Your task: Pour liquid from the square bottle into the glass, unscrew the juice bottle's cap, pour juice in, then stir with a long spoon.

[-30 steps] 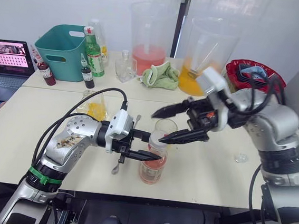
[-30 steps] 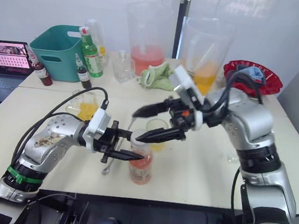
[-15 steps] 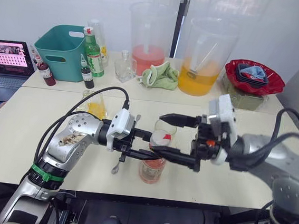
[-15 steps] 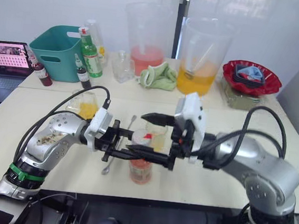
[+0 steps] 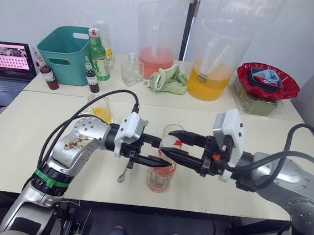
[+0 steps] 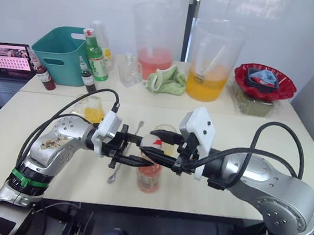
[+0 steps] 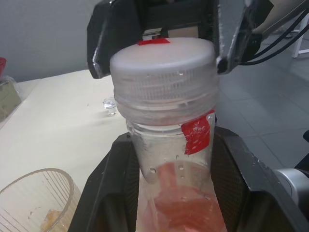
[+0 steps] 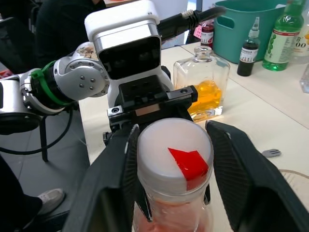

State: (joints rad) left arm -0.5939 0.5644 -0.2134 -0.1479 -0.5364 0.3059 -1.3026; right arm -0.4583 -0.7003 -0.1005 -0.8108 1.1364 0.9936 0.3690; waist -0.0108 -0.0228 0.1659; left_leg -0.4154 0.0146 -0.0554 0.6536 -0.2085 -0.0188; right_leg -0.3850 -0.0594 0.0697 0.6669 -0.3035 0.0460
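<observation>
The juice bottle (image 5: 159, 179) stands upright near the table's front edge, with pale pink juice in its lower part. My left gripper (image 5: 158, 159) is shut on its neck and shoulder from the left. The white cap (image 8: 174, 154) with a red tape mark is on the bottle. From the right, my right gripper (image 5: 172, 145) is open, with one finger close on each side of the cap. The glass (image 5: 173, 131) stands just behind the bottle. Beside my left arm stands the square bottle (image 5: 101, 112) with yellow-orange contents. The long spoon (image 6: 114, 173) lies on the table under my left gripper.
Along the back stand a teal basket (image 5: 66, 53), a green bottle (image 5: 99, 56), small dark bottles (image 5: 49, 76), a colourless glass bottle (image 5: 131, 70), two huge pitchers (image 5: 155, 45) (image 5: 215, 62), a green cloth (image 5: 169, 80) and a red bowl (image 5: 267, 81). A laptop (image 5: 7, 58) is far left.
My right gripper has turned at about cap height, and its fingers have narrowed around the cap. The left gripper still holds the bottle in the same place.
</observation>
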